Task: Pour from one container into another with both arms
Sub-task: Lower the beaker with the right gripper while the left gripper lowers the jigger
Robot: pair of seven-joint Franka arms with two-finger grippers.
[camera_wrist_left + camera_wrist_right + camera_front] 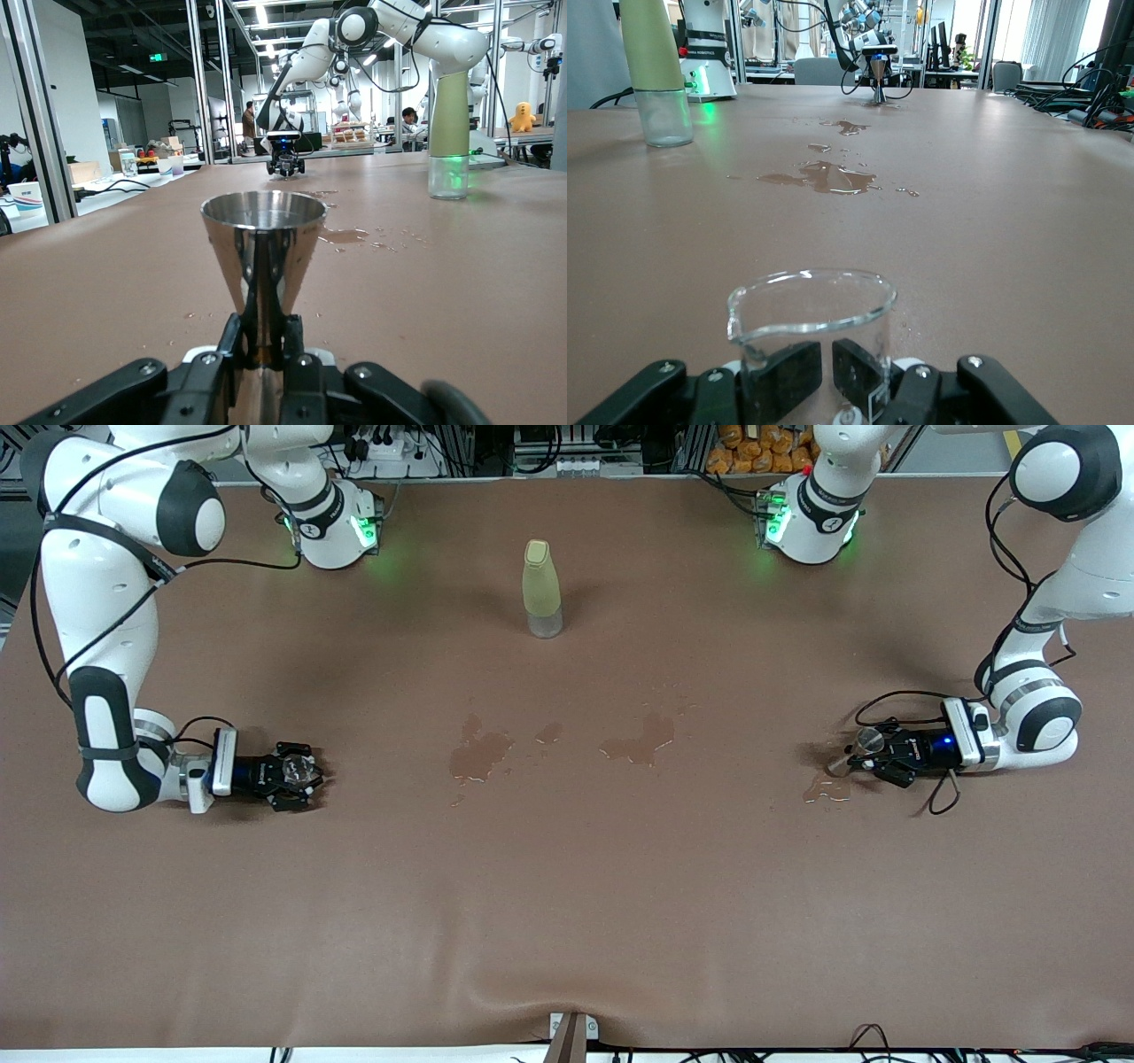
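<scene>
From the front view, the brown tabletop (567,886) carries a tall bottle (541,589) with a pale yellow-green top and clear base, standing upright near the edge where the arm bases sit, about midway between them. Several wet puddles (483,755) spread across the middle of the tabletop. The left pincer (858,755) lies low at the left arm's end of the tabletop, clenched on a small metal cup (864,740), with a further wet patch (824,786) just beside it. The right pincer (299,775) sits low at the right arm's end, and what it holds reads only faintly here, probably something clear.

In the left wrist view, the left pincer (264,354) has its black fingers (241,341) closed on the narrow waist of the shiny cone-shaped metal cup (264,239), which stands upright with its mouth open upward. Small droplets dot the tabletop (106,292) around it. Farther off, the right pincer (285,161) shows near the tabletop, and the bottle's clear base (447,175) stands toward the base edge.

In the right wrist view, the right pincer (826,376) grips a clear glass beaker (811,328) by its lower wall, upright and with its pouring lip visible. The puddles (824,177) lie in the middle of the tabletop (992,221), the bottle (656,71) stands near the base edge, and the left pincer (879,88) with the metal cup shows in the distance.
</scene>
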